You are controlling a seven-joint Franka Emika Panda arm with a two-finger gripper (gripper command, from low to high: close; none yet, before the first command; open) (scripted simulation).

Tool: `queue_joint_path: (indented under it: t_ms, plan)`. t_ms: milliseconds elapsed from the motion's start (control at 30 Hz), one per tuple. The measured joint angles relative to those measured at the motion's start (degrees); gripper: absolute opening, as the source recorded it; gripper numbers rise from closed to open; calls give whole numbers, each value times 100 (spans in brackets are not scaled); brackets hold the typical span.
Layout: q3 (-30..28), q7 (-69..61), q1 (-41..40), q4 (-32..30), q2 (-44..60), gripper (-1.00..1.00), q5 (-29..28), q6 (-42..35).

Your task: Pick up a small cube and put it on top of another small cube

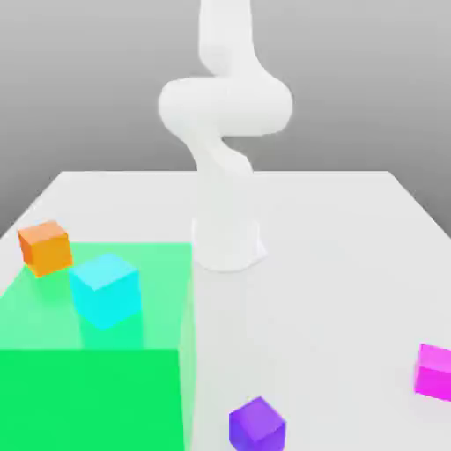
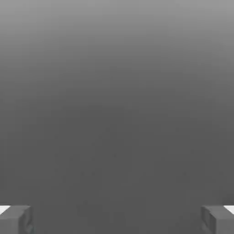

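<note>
Spread wide, the gripper holds nothing: in the hand view its two grey fingertips stand far apart with bare grey between them. Outward from it, the white arm rises from its base near the middle of the white table, folded back on itself above.

No cube has been touched yet, so the step in hand looks like the reach toward the violet-purple small cube. It sits on the table at the near edge, roughly in front of the arm's base and just beside the green block. It stands turned, one corner toward the camera, so I would judge the wrist needs turning until the fingers meet two flat opposite faces, not corners. Coming straight down with the jaws this wide should leave room on both sides; the green block's wall close by is the thing to keep clear of.

Counted: one violet-purple cube; one magenta-pink cube at the table's near corner on the exterior view's right; one orange cube and one larger cyan cube, both on the green block; one green block; one arm.
</note>
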Motion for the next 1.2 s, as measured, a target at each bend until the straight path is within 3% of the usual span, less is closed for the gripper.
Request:
queue_joint_path:
  t_ms: [233,567,900,1067,1100,1200]
  plan:
    - [541,620,10,110,1418,0,-7,608]
    - [970,2974,-397,-338,3504,0,43,1370]
    - [589,5826,-271,-860,5548,0,-396,2099]
    - [295,6254,-138,-805,6495,0,-513,2794]
    - [254,6278,-105,-776,6656,-100,-537,2923]
    - [254,6280,-105,-775,6656,-100,-538,2929]
